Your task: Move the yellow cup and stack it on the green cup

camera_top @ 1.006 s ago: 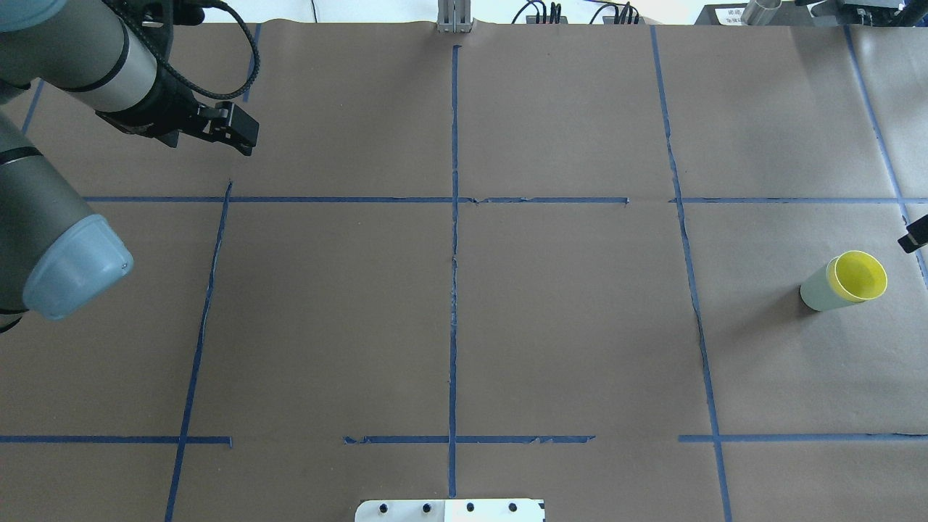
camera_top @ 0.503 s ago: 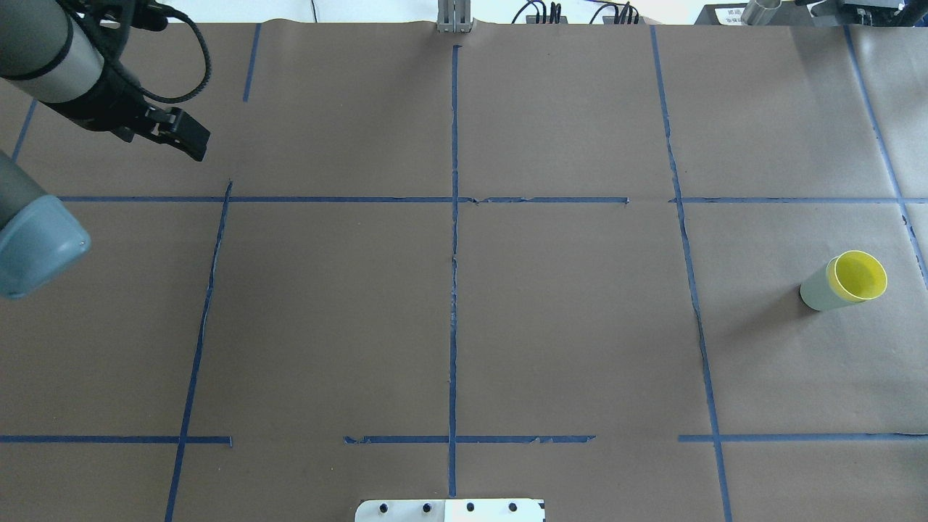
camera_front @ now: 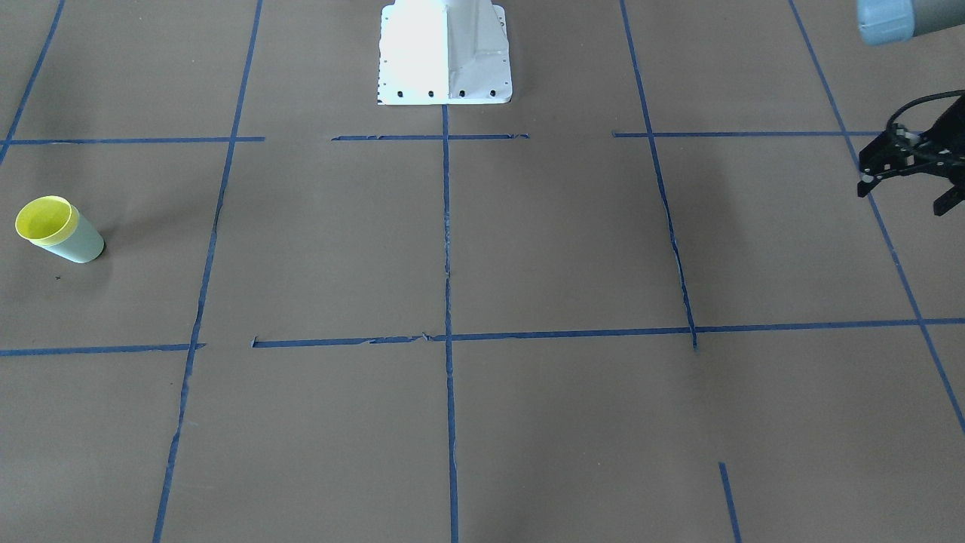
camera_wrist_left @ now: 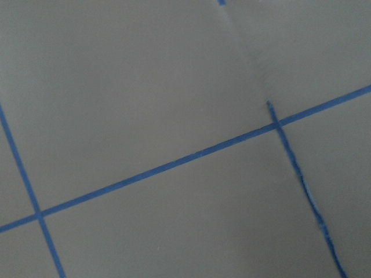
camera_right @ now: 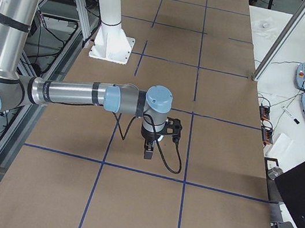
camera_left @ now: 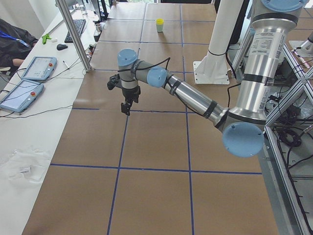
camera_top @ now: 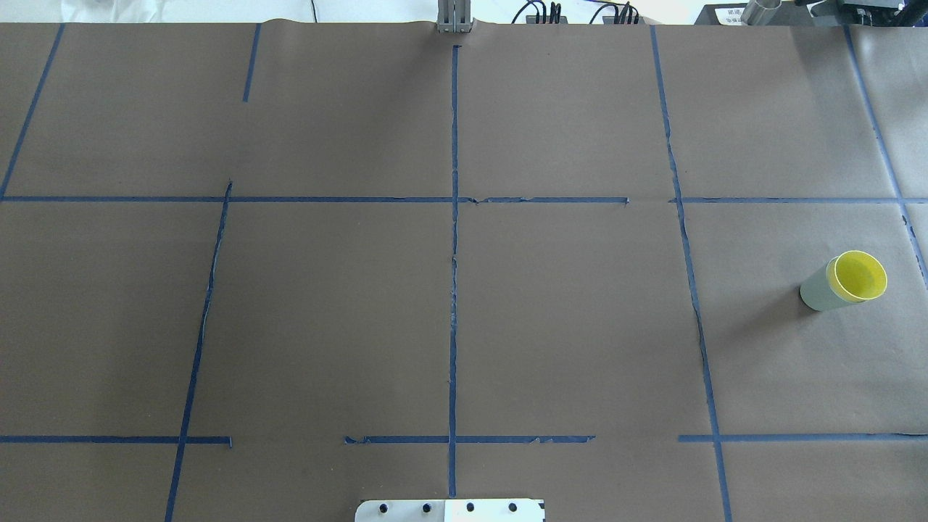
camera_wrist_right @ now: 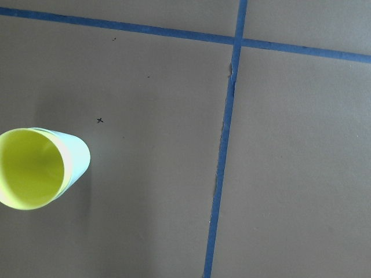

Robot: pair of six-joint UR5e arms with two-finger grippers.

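The yellow cup [camera_top: 860, 276] sits nested inside the green cup [camera_top: 815, 294], upright on the brown paper at the table's right side. The pair also shows in the front-facing view, yellow cup [camera_front: 45, 218] in green cup [camera_front: 81, 244], and in the right wrist view [camera_wrist_right: 29, 168]. My left gripper [camera_front: 902, 197] hangs above the table's far left with its jaws apart and empty. It also shows in the exterior left view [camera_left: 126, 108]. My right gripper [camera_right: 147, 153] shows only in the exterior right view, pointing down above the paper. I cannot tell whether it is open or shut.
Blue tape lines [camera_top: 454, 217] divide the brown paper into squares. The white robot base plate [camera_front: 445, 53] stands at the robot's edge of the table. Operator tablets [camera_left: 22, 93] and cables lie on the white bench beyond the far edge.
My left arm has swung left and out of the overhead view. The right gripper's tip has left that view's right edge. The stacked cups have not moved.
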